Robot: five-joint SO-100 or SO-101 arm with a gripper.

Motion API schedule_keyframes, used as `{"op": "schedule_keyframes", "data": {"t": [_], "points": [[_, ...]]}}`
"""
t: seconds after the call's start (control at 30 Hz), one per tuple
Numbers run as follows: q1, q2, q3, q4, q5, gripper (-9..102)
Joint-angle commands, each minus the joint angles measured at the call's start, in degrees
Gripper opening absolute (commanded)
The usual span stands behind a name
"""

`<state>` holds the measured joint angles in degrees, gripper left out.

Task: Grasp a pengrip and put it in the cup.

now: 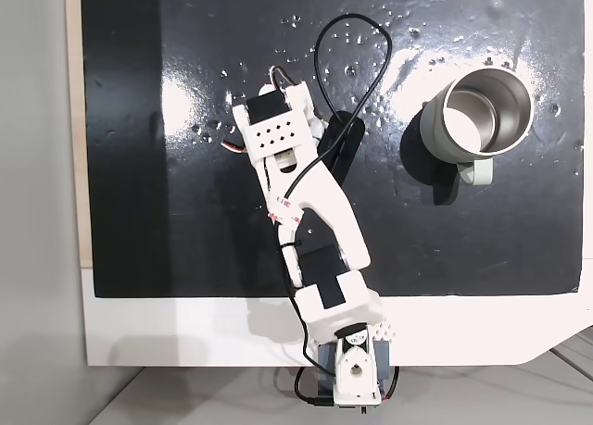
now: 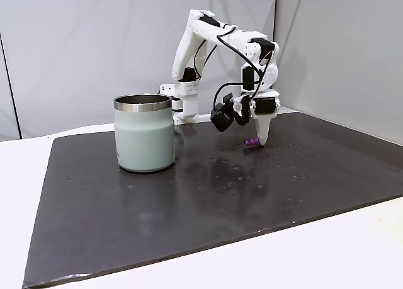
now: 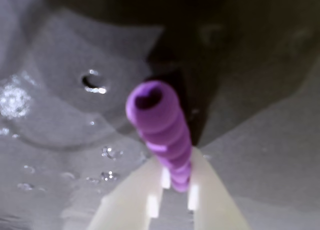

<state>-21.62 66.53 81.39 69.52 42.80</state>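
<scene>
With pincer clamped on the pengrip low over the desk, grasp looks made; next, lift toward cup.

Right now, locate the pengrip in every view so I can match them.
Fixed view from above: hidden under the arm, left of the cup.
Fixed view from the side: pengrip right of centre, at the gripper tip.
Wrist view: centre, its lower end between the fingers.
Shared landmark: the black mat.
</scene>
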Motion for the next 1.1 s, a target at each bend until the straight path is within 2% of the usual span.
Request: {"op": "schedule_keyframes", "data": {"t": [0.0,0.3,0.43,0.7,0.87,1.07], "points": [[1.58,3.08,0.79,0.7,-0.97,0],[3.16,18.63,-0.26,7.21,-9.05,0],[6.42,26.63,-0.26,10.11,-16.26,0],[18.11,40.96,-1.76,12.74,-37.44,0],[26.1,41.57,-7.82,17.84,-47.46,0],[35.33,41.75,-7.91,17.14,-56.95,0]]}}
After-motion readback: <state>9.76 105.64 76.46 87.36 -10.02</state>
